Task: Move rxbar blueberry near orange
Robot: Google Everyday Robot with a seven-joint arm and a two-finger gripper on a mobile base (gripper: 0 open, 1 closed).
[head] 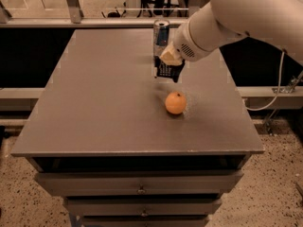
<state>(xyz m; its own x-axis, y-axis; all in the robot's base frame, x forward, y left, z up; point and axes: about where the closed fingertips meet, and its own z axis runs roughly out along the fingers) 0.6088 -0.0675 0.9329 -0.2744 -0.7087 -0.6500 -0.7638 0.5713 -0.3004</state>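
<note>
Rxbar blueberry [165, 70] sat clamped in your gripper [169, 73], held just over the table [94, 108]. You had it near the orange [175, 103], behind it and not touching, right in front of the can [161, 31].

One orange [175, 103], one can [161, 32], one rxbar blueberry [164, 70], one table [94, 103], one pincer [170, 73] just behind the orange.

No legible text anywhere
</note>
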